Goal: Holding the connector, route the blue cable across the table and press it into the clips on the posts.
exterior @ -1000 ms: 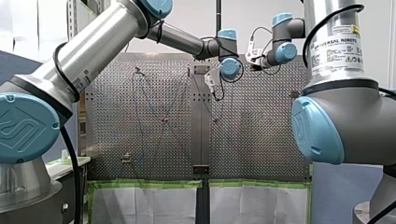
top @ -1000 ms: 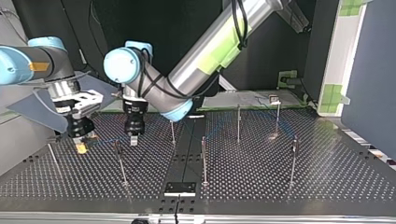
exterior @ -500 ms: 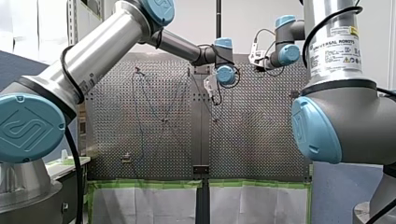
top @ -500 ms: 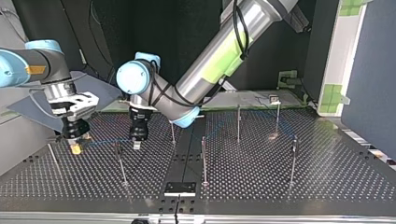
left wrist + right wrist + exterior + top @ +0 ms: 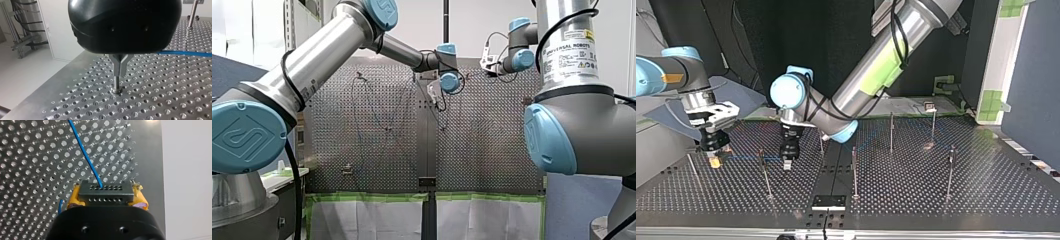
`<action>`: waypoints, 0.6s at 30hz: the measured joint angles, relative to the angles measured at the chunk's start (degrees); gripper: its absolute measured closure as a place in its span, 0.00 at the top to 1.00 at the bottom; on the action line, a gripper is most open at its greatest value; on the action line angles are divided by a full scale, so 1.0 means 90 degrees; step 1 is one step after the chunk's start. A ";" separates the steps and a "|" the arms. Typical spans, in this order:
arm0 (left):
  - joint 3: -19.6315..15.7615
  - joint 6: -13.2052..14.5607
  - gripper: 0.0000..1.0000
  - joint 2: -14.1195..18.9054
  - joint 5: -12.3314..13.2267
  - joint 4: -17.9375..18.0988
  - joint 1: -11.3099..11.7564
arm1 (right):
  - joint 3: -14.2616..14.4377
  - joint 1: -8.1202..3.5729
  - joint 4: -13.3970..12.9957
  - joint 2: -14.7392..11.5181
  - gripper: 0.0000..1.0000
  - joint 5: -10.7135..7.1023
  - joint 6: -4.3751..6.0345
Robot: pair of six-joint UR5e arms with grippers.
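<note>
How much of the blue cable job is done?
Done: the blue cable looks threaded among the far posts at the top view's right. In hand: my right gripper clamps the connector. Left: the near post; its clip is too small to judge.

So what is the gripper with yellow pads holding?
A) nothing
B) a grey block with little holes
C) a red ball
B: in the right wrist view my right gripper clamps the grey connector between its yellow pads, and the blue cable runs out of it.
</note>
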 joint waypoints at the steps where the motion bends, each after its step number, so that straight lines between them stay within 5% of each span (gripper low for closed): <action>1: 0.0000 0.0004 0.00 0.0000 0.0004 -0.0013 0.0000 | -0.0001 -0.0007 -0.0004 0.0005 0.02 0.0000 0.0000; 4: -0.0001 0.0011 0.00 0.0000 0.0009 -0.0095 -0.0027 | -0.0002 -0.0026 -0.0015 0.0016 0.02 0.0001 -0.0006; 11: -0.0005 0.0026 0.61 0.0004 0.0002 -0.0408 -0.0123 | -0.0002 -0.0033 -0.0021 0.0024 0.02 0.0000 -0.0042; 18: -0.0002 0.0038 0.89 0.0011 -0.0225 -0.0827 -0.0175 | 0.0002 -0.0033 -0.0012 0.0032 0.02 0.0000 -0.0083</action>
